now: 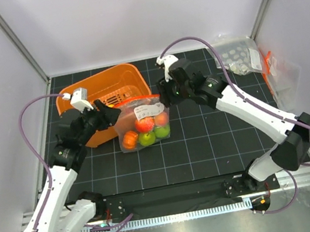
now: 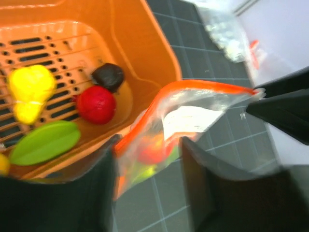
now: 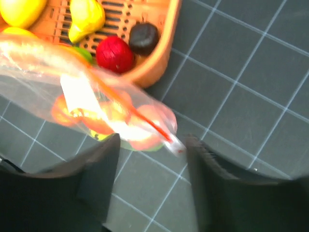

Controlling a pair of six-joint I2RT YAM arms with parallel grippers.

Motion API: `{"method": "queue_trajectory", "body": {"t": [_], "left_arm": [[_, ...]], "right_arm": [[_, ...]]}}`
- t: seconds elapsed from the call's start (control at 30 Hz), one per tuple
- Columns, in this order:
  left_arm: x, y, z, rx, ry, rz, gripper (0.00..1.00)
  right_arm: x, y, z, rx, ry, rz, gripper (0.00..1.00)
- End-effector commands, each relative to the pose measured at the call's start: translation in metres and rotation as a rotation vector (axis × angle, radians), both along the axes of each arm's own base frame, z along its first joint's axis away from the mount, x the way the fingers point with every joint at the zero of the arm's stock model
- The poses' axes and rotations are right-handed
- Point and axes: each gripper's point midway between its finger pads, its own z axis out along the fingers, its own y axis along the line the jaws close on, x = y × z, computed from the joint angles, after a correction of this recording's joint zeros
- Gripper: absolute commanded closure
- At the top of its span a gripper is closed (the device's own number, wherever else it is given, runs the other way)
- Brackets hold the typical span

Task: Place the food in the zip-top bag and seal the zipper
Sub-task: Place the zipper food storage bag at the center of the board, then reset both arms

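- The zip-top bag (image 1: 145, 126) sits mid-mat, just in front of the orange basket (image 1: 102, 86). Its zipper (image 1: 137, 101) runs along the top and the white label (image 1: 144, 111) faces up.
- Food (image 1: 146, 136) is inside the bag: red, orange and green pieces bunched at the bottom.
- The left gripper (image 1: 113, 114) is at the zipper's left end and the right gripper (image 1: 163, 95) at its right end.
- Both pairs of jaws are spread. A bag corner lies in each gap, and neither is pinched.
- The surface is a black mat (image 1: 208, 149) with a pale grid, boxed in by plain white walls and metal corner posts.
- From above the basket's contents are hard to see. The left wrist view looks straight in: a yellow pear (image 2: 30, 92), a red ball (image 2: 96, 104), a dark piece (image 2: 108, 76) and a green piece (image 2: 46, 142) on the slotted floor.
- The right wrist view shows its own dark fingers (image 3: 96, 179) on either side of the bag's crinkled corner, with bare grid beyond.
- I can't tell from here whether the zipper is pressed closed.
- There is open mat in front of the bag and to its right.
- Spare clear bags (image 1: 237, 54) are heaped in the far right corner, well apart.
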Motion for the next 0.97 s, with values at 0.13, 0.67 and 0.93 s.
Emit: {"method": "queue_trajectory", "body": {"t": [0.13,0.67,0.93], "left_arm": [[0.007,0.021,0.018,0.103,0.037,0.087,0.00],[0.003,0.045,0.091,0.135,-0.017,0.204,0.00],[-0.003,0.047,0.084,0.137,-0.016,0.202,0.00]], "right_arm": [[0.027,-0.005,0.057,0.127,-0.108,-0.192,0.00],[-0.002,-0.136,0.051,-0.092,-0.177,-0.720,0.00],[-0.015,-0.139,0.046,-0.033,-0.192,-0.676,0.00]]}}
